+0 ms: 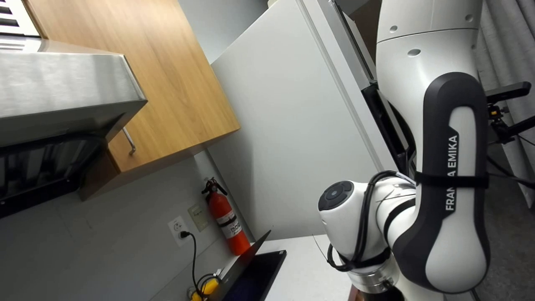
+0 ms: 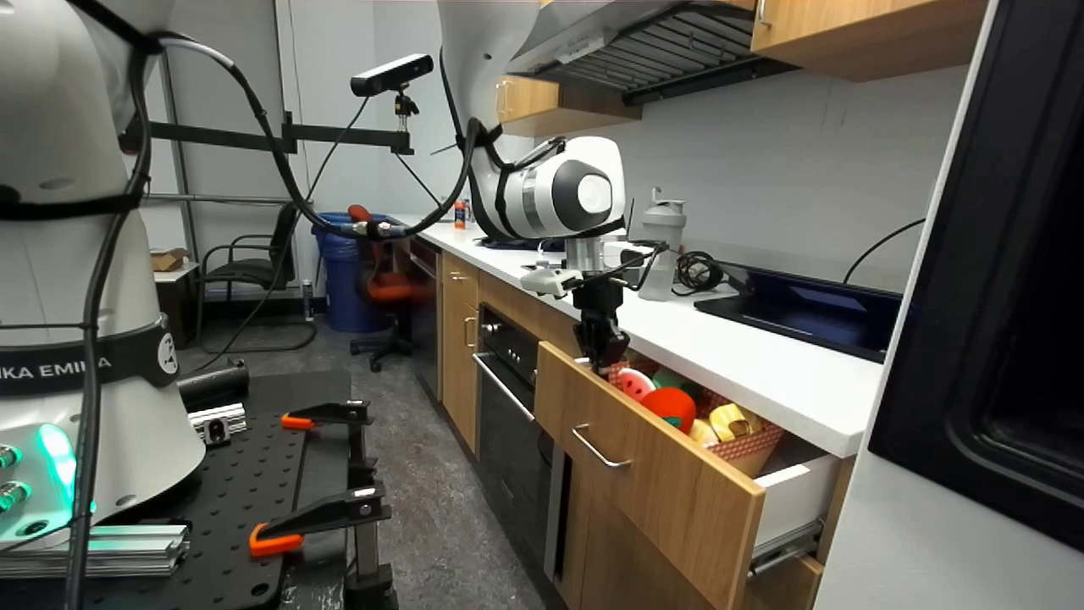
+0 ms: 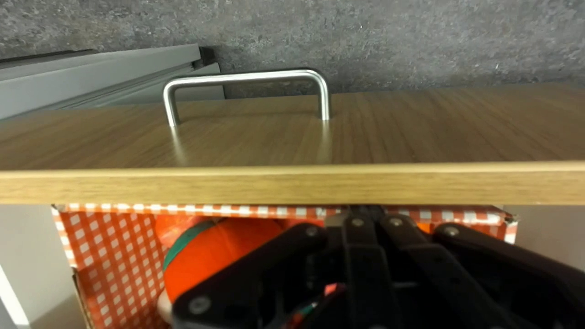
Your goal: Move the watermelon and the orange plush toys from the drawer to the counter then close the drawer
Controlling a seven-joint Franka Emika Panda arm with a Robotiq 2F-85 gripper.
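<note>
In an exterior view the counter (image 2: pixel 720 341) seems to await both moves, the open drawer (image 2: pixel 652 470) at its seven o'clock needs closing, the gripper (image 2: pixel 600 362) has jaws together, seemingly empty, and orange (image 2: pixel 669 402) and watermelon (image 2: pixel 634 385) lie in the drawer at the gripper's four o'clock.
</note>
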